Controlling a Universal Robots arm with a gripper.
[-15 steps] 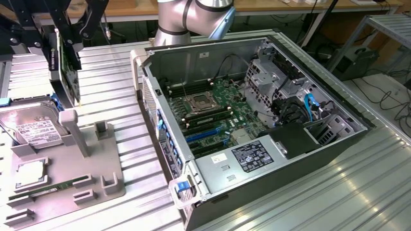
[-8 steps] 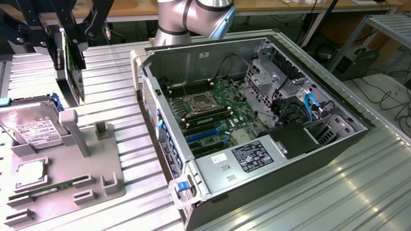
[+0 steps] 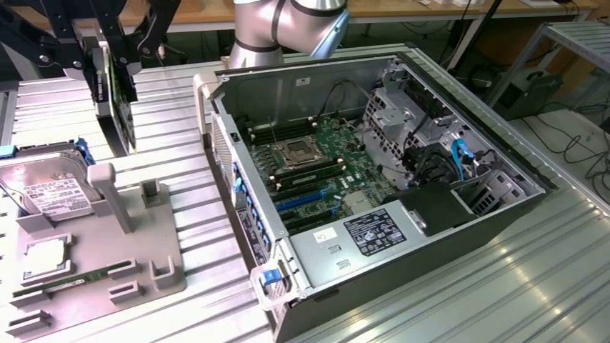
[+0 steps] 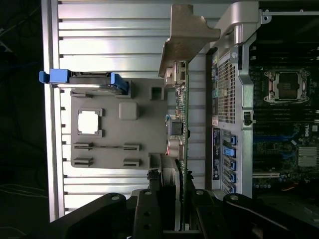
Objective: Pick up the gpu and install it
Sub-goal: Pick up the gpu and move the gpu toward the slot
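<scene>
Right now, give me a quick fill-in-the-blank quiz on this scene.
1. The gripper is shut on the ___.
2. The hard drive has ___ side rails.
3. The motherboard sits inside the open ___.
Missing words: gpu; blue; case.

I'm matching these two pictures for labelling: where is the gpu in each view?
Exterior view: the gpu hangs upright in the gripper at the upper left, beyond the grey tray.
Wrist view: the gpu is edge-on, between the grey tray and the computer case.
Shared landmark: the open computer case.
</scene>
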